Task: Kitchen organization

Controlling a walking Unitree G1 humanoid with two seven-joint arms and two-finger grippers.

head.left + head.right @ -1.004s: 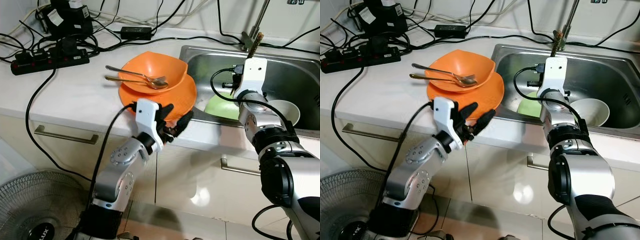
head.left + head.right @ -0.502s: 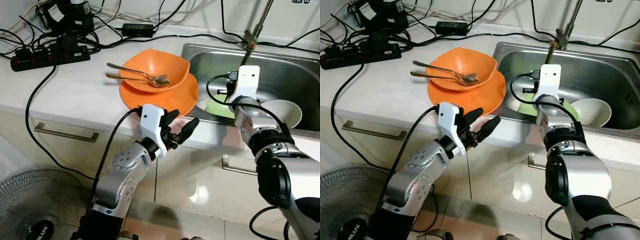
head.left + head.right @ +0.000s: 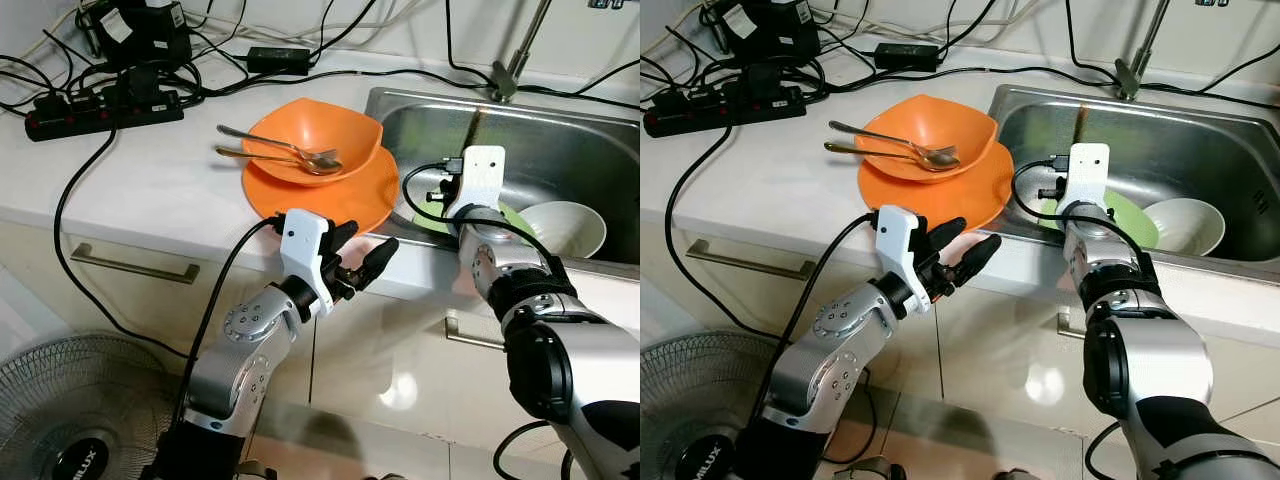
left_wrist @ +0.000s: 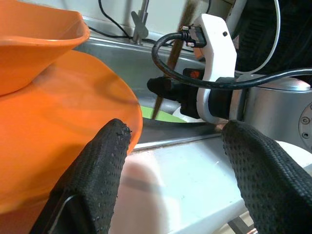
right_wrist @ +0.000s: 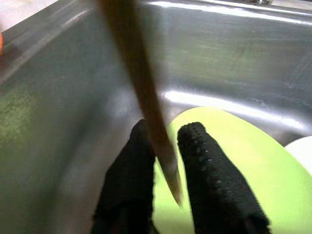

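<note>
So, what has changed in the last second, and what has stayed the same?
The right gripper, shut on a brown stick, has moved lower into the sink, down to the green plate. The left gripper came slightly forward off the orange plate, jaws still open. Orange bowl, spoons and white bowl have not moved.
</note>
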